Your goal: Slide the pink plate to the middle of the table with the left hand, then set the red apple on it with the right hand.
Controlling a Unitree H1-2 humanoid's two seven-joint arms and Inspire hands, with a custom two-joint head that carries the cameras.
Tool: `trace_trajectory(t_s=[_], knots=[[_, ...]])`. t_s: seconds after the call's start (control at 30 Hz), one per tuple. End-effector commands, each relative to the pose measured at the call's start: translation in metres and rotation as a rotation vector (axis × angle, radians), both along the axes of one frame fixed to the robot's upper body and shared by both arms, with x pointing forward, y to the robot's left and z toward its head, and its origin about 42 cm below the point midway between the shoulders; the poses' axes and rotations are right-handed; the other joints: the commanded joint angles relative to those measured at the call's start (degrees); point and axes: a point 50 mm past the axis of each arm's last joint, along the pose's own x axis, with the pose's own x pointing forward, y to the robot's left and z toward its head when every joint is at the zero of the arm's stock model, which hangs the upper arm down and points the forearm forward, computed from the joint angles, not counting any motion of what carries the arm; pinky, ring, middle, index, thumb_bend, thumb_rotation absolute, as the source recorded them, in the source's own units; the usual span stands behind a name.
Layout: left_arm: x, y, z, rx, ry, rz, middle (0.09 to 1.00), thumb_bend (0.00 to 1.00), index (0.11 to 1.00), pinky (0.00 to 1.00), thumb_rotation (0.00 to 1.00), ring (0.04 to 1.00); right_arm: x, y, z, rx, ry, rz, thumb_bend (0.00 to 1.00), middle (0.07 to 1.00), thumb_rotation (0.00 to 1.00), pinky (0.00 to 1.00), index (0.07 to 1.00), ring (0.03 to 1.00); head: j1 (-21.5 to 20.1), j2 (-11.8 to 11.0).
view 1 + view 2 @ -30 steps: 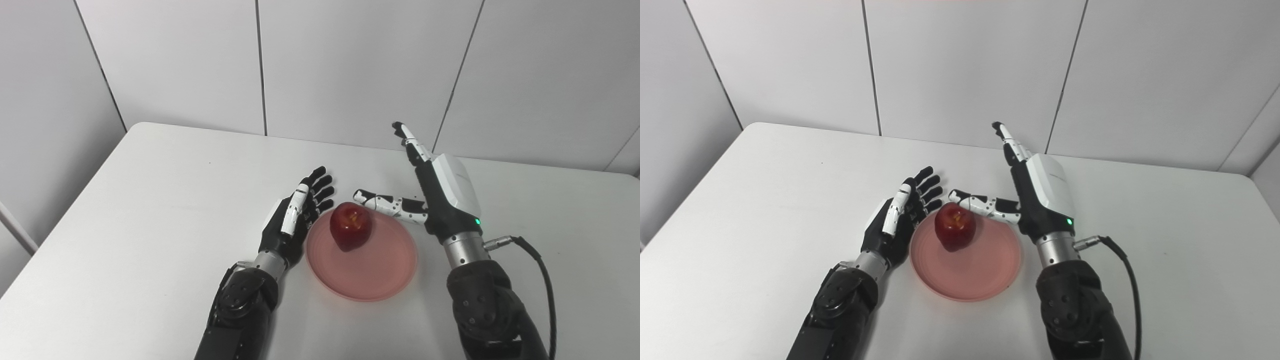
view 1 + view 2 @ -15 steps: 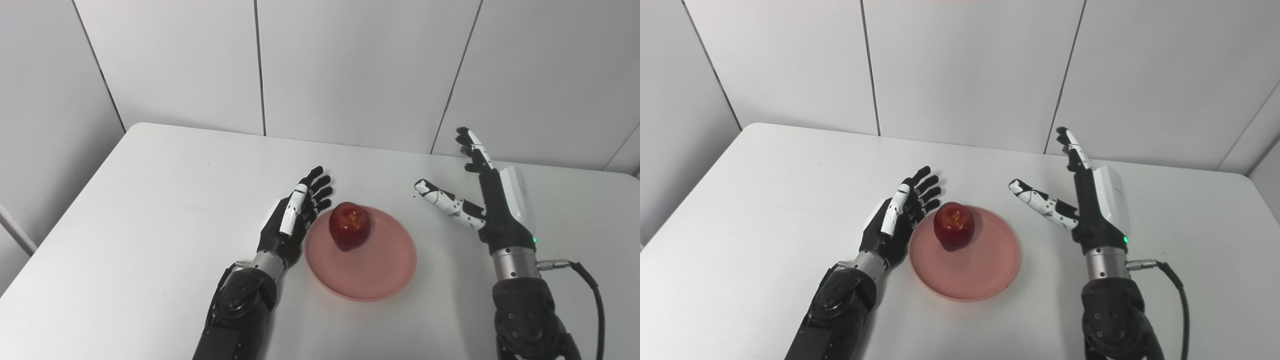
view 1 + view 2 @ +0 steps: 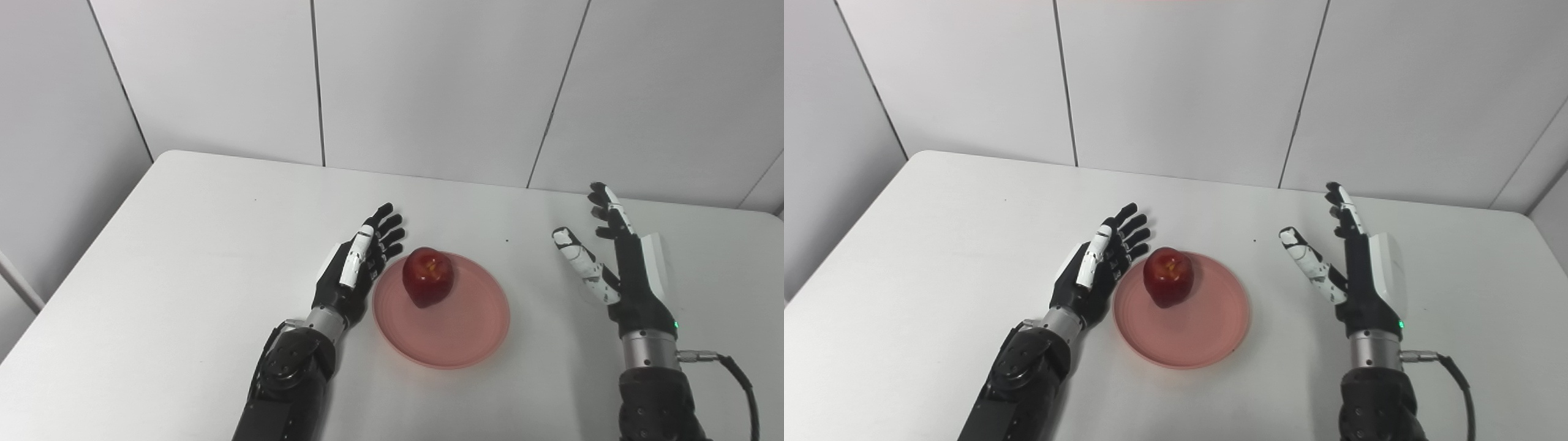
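A red apple [image 3: 428,277] sits on the back left part of the pink plate [image 3: 465,324], which lies near the middle of the white table [image 3: 184,257]. My left hand [image 3: 355,269] rests open on the table just left of the plate, fingers stretched away from me, its edge close to the plate's rim. My right hand [image 3: 618,263] is open and upright to the right of the plate, well apart from it, holding nothing.
A black cable [image 3: 735,380] trails from my right wrist at the lower right. Grey wall panels [image 3: 429,86] stand behind the table's far edge. A gap opens beside the table's left edge.
My right hand has drawn away from the apple, moving right and back toward me, and is now clear of the plate. Apple, plate and left hand have stayed put.
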Motion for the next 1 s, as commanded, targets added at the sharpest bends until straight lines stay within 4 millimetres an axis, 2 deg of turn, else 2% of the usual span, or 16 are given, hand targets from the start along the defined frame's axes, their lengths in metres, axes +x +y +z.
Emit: trace_trajectory(t_s=[0.0,0.17,0.27,0.43,0.67,0.97], knots=[[-0.004,0.005,-0.012,0.023,0.052,0.014,0.933,0.39,0.919,0.92,1.0,0.922,0.002,0.0,0.01,0.085,-0.088,0.045,0.91,0.899,1.0,0.84,0.905,0.879,0.1,-0.2],[-0.005,0.008,-0.012,0.031,0.048,0.017,0.932,0.39,0.917,0.92,1.0,0.921,-0.001,0.004,-0.009,0.217,-0.04,0.102,0.75,0.928,1.0,0.87,0.928,0.925,0.2,-0.3],[-0.005,0.01,-0.012,0.033,0.048,0.017,0.931,0.39,0.916,0.92,1.0,0.921,0.0,0.009,-0.018,0.288,-0.003,0.096,0.67,0.925,1.0,0.86,0.926,0.92,0.3,-0.4],[-0.006,0.011,-0.011,0.033,0.051,0.019,0.937,0.39,0.921,0.92,1.0,0.928,0.0,0.015,-0.028,0.367,0.022,0.139,0.4,0.939,1.0,0.9,0.936,0.934,0.5,-0.4],[-0.007,0.011,-0.012,0.038,0.044,0.017,0.938,0.39,0.923,0.92,1.0,0.928,0.002,0.023,-0.043,0.457,0.065,0.153,0.24,0.937,1.0,0.92,0.934,0.928,0.8,-0.4],[-0.009,0.012,-0.011,0.032,0.053,0.019,0.939,0.39,0.924,0.93,1.0,0.93,0.004,0.023,-0.047,0.462,0.074,0.149,0.26,0.935,1.0,0.93,0.934,0.927,0.8,-0.2]])
